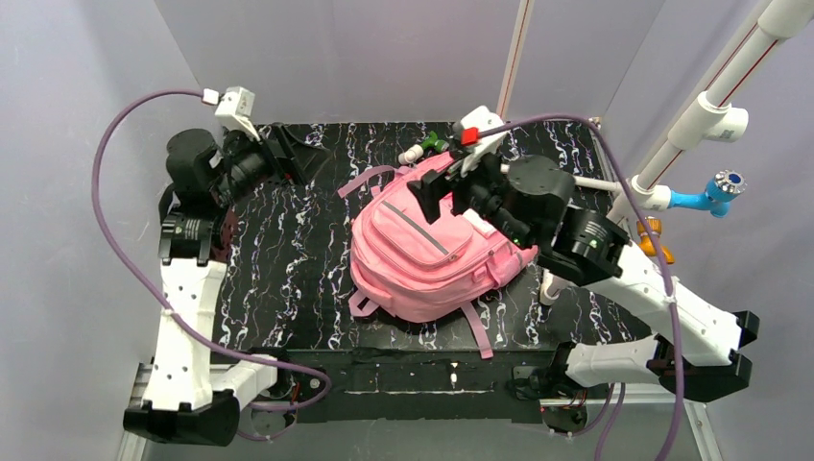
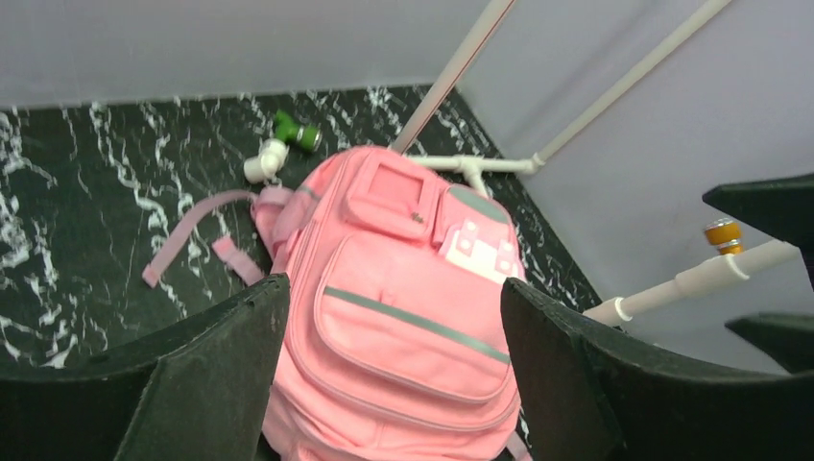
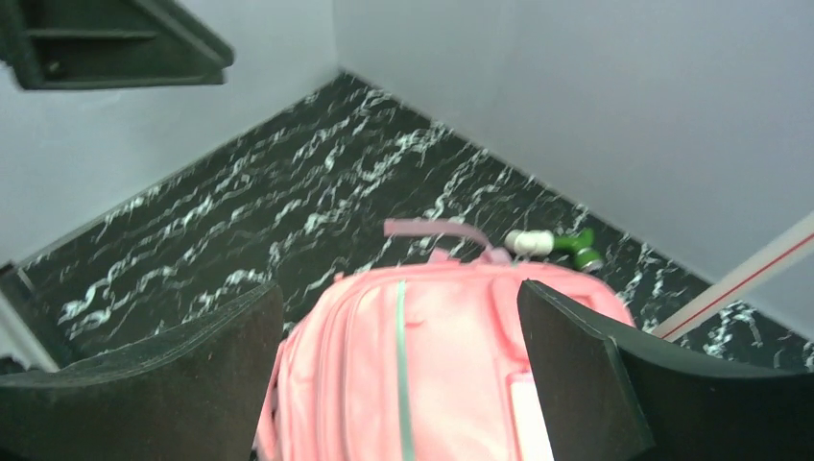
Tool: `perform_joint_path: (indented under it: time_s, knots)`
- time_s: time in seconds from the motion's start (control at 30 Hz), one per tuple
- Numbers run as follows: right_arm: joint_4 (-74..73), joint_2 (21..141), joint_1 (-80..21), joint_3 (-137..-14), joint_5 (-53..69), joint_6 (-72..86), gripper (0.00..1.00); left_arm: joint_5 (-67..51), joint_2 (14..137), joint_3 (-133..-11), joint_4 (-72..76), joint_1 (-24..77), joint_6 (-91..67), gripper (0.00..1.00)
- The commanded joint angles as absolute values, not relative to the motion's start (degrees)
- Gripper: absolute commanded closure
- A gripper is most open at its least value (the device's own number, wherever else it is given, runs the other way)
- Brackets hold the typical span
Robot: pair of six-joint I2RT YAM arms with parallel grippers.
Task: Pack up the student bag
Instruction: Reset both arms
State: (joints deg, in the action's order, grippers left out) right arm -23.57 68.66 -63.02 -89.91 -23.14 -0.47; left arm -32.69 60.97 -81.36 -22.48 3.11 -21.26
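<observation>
The student bag is a large pink backpack with a grey stripe. It lies flat, front up, in the middle of the black marbled table, with its straps spread out. My right gripper hovers over the bag's top end, open and empty. In the right wrist view the bag shows between the jaws of the right gripper. My left gripper is open and empty at the back left, apart from the bag. In the left wrist view the left gripper frames the bag from a distance.
A white and green tube-like item lies just behind the bag's top; it also shows in the left wrist view and the right wrist view. White pipes with orange and blue fittings stand at the right. Grey walls enclose the table.
</observation>
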Motion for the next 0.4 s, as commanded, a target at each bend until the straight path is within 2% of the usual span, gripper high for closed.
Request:
perform_joint_path:
  time_s: [0.0, 0.37]
  knots:
    - [-13.5, 65.5, -63.1, -91.9, -29.4, -6.3, 0.02, -34.6, 55.4, -82.1, -11.5, 3.3, -24.4, 0.21]
    - [-4.1, 58.7, -63.1, -87.6, -29.1, -8.8, 0.02, -31.9, 49.2, -80.4, -4.4, 3.3, -24.4, 0.20]
